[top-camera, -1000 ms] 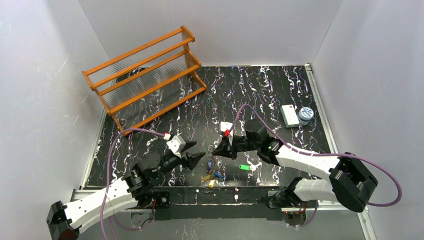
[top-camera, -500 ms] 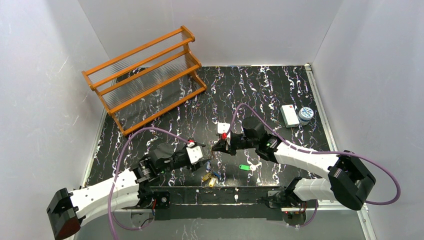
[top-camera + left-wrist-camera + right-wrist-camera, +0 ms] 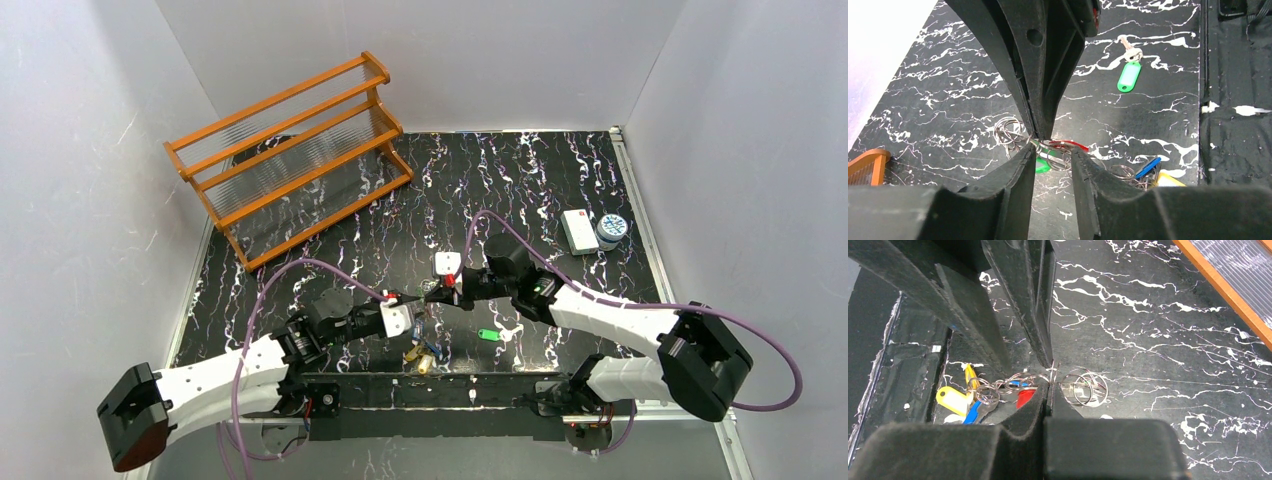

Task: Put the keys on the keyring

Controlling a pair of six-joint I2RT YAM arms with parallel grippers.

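My right gripper point(image 3: 432, 294) is shut on the thin wire keyring point(image 3: 1052, 374), pinched at its fingertips point(image 3: 1048, 390) well above the black mat. Several split rings point(image 3: 1084, 388) hang on it, with a red tag point(image 3: 1025, 396), a blue key point(image 3: 975, 410) and a yellow tag point(image 3: 953, 399) beside it. My left gripper point(image 3: 414, 316) is open and tip to tip with the right one; its fingers point(image 3: 1020, 165) straddle the rings and red tag point(image 3: 1068, 145). A loose green-tagged key point(image 3: 1129, 76) lies apart on the mat and also shows in the top view point(image 3: 488, 335).
An orange wooden rack point(image 3: 290, 150) stands at the back left. A white box point(image 3: 578, 230) and a blue-white jar point(image 3: 611, 228) sit at the right edge. More keys point(image 3: 422, 356) lie by the front rail point(image 3: 470, 385). White walls enclose the mat.
My left arm has swung right and forward, bringing its open gripper up against the right gripper's tips. The right gripper has shifted slightly left and stayed shut.
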